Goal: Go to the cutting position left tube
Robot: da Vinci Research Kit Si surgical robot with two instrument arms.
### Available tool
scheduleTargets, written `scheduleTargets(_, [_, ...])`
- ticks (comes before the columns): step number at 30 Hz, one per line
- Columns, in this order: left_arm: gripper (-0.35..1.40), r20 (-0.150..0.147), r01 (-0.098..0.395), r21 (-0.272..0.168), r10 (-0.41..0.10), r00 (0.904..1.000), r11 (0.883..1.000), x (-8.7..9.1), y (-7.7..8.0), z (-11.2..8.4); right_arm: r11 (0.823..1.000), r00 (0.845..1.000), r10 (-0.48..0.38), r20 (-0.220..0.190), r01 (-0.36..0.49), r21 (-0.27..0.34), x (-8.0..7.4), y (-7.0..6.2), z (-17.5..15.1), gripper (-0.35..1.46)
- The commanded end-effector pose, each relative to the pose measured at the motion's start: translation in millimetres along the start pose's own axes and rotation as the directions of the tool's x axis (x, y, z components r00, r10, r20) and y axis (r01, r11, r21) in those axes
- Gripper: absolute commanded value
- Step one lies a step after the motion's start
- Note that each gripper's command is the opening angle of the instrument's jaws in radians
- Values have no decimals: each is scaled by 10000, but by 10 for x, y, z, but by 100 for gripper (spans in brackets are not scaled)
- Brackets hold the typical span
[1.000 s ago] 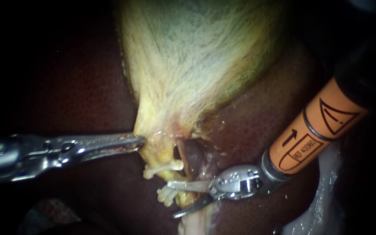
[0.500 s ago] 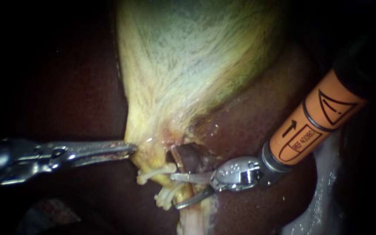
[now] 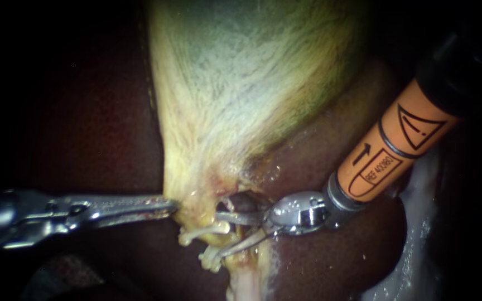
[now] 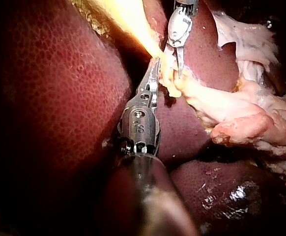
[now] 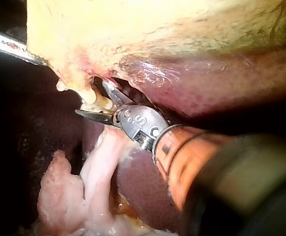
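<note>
Endoscope view: we see the left tube [image 3: 235,231], pale yellow, running down from the gallbladder's neck toward the near side of the scene. Two white clips cross it and jut out to its left, an upper clip [image 3: 202,232] and a lower clip [image 3: 212,257]. Our right instrument [image 3: 223,233] has its blades spread wide, one to either side of the tube, with a clear gap between them and nothing gripped. Just left of the tube, our left instrument [image 3: 171,204] has its jaws clamped on the lower edge of the gallbladder [image 3: 241,83]. Dark red liver [image 3: 85,122] lies all around.
</note>
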Motion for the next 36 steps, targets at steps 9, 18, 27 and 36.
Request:
scheduleTargets(9, [-23, 5, 48, -148, -48, 10000, 9999, -5, 15, 1, 9978, 9995, -318, 86, 313, 579, 0, -7, 14, 121])
scheduleTargets(18, [-23, 5, 65, -228, -65, 10000, 9997, -2, 35, 6, 9938, 9996, -280, -97, 289, 1076, 3, -7, 23, 118])
scheduleTargets(27, [-23, 66, 70, -249, -69, 10000, 9997, -4, 33, 8, 9925, 9993, -292, -228, 317, 1185, 11, 0, 37, 118])
scheduleTargets(36, [-23, 68, 64, -272, -62, 10000, 9996, -4, 29, 10, 9931, 9991, 198, -363, -155, 1159, 12, 9, 42, 118])
